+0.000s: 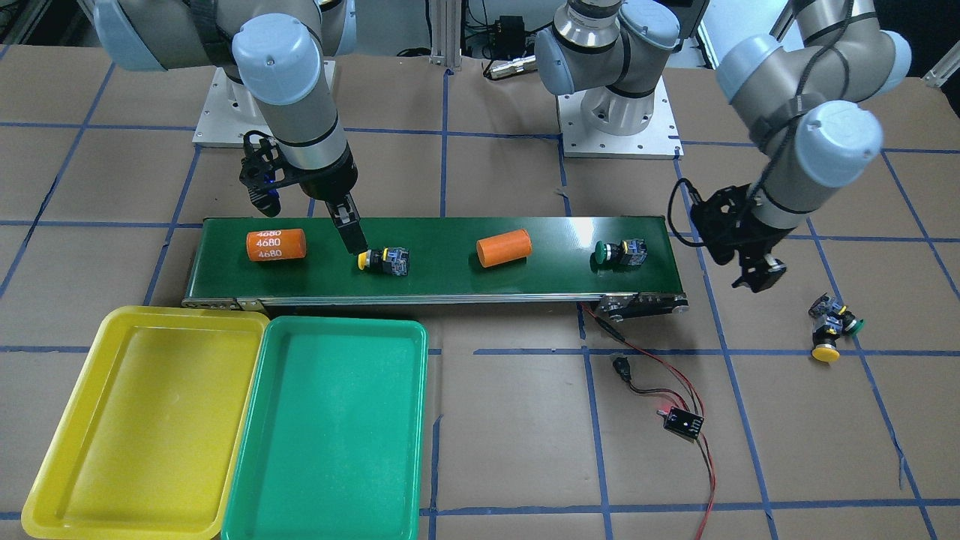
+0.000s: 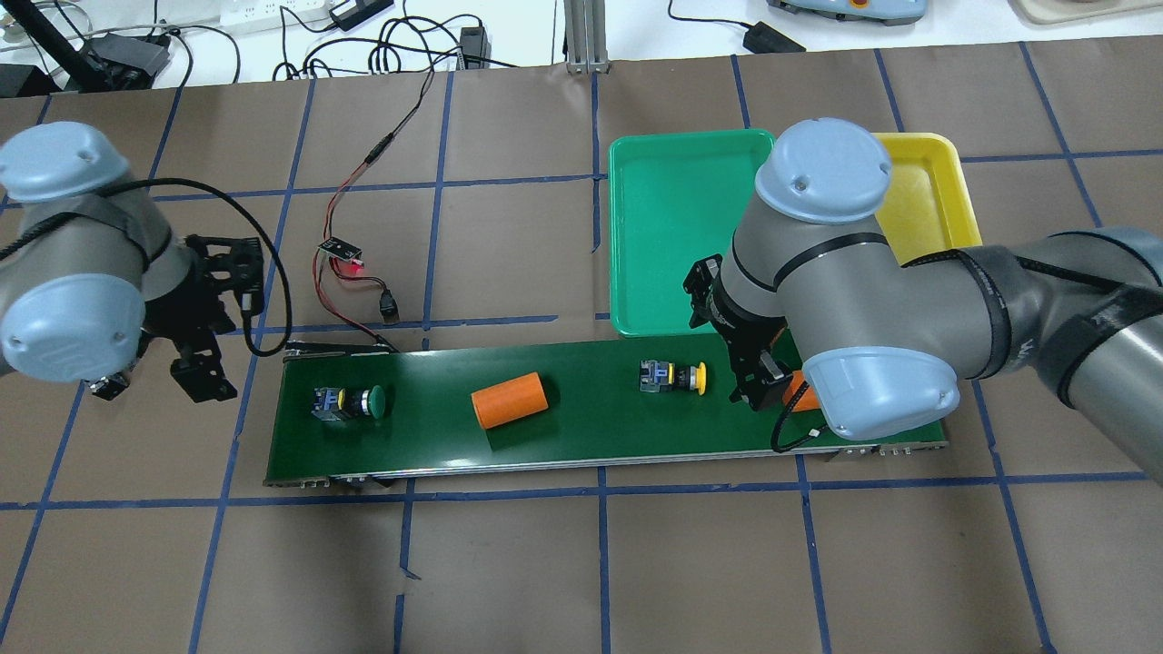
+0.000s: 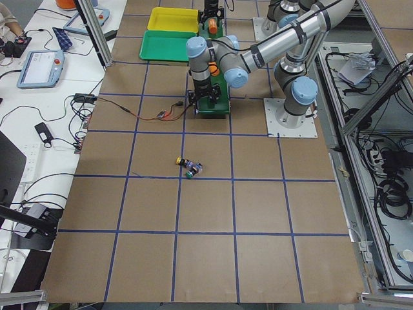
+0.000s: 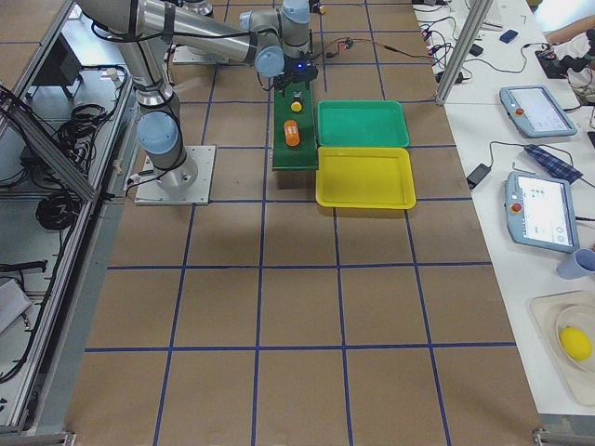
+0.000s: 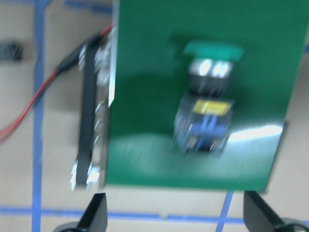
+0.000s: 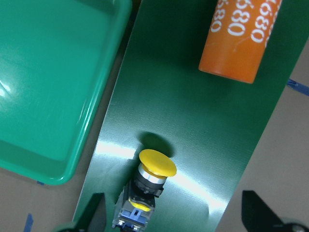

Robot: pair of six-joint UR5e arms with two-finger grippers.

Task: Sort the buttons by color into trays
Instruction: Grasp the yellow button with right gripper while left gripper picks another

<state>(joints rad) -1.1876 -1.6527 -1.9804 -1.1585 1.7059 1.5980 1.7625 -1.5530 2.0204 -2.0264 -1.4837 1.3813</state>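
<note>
A yellow button (image 1: 384, 260) lies on its side on the conveyor belt (image 1: 450, 281). My right gripper (image 1: 357, 244) hangs just above and beside its cap, open; in the right wrist view the button (image 6: 147, 186) lies between the spread fingers (image 6: 96, 212). A green button (image 1: 621, 253) lies near the belt's other end. My left gripper (image 1: 759, 276) is open, off that end of the belt; the left wrist view shows the green button (image 5: 207, 108) ahead of it. Two more buttons (image 1: 829, 330), one yellow and one green, lie together on the table. The yellow tray (image 1: 142, 420) and green tray (image 1: 330, 435) are empty.
Two orange cylinders (image 1: 276, 244) (image 1: 504, 247) lie on the belt, one on each side of the yellow button. A small controller board (image 1: 682, 422) with red and black wires lies on the table by the belt's end. The trays sit side by side against the belt.
</note>
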